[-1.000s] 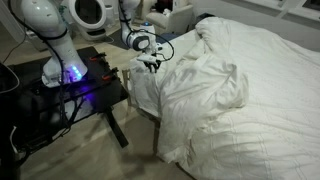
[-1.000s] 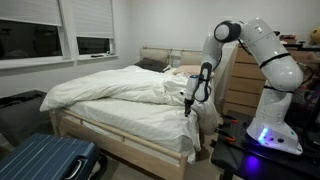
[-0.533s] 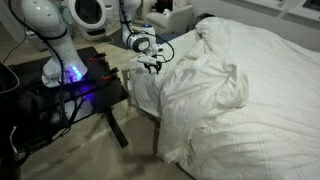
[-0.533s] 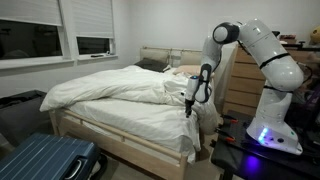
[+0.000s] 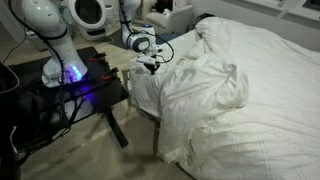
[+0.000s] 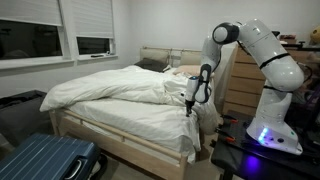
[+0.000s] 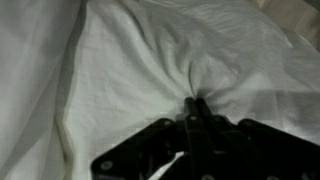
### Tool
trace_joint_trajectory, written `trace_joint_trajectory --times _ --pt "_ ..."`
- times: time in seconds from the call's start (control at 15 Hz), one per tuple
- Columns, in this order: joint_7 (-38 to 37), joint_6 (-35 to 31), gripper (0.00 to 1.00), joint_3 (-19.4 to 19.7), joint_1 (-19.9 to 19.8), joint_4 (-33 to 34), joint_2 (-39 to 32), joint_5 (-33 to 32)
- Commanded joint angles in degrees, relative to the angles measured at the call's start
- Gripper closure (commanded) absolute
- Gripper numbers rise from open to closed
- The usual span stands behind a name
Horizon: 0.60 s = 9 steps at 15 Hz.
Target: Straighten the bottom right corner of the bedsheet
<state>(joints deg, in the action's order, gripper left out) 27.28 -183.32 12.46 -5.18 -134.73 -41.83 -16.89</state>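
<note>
Pinching a tuck of the bedsheet (image 7: 130, 50) with the tool (image 7: 195, 108), clamped tight on the white cloth, with creases fanning out from the grip in the wrist view. Hanging nose-down at the bed's edge in both exterior views, right at the bottom right corner (image 6: 186, 130), just above the soft folds draped over the mattress end. Holding here, by judgement, to gain a firm purchase for drawing the rumpled corner down and outward over the wooden bed frame (image 6: 110, 139). Lying bunched across the rest of the bed, heaped in heavy folds toward the middle, well apart from the blue suitcase (image 6: 40, 160) on the floor. Needing next, probably, a slow steady pull, keeping the thin pinch from slipping free.
</note>
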Motion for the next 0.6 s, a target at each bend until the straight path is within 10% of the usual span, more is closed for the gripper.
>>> trace_joint_trajectory --times 0.0,0.53 --pt "-2.72 9.09 1.00 -2.09 -1.20 -0.38 2.73 -0.62" --pt "2.48 37.00 1.00 -14.02 -10.27 3.86 8.33 5.45"
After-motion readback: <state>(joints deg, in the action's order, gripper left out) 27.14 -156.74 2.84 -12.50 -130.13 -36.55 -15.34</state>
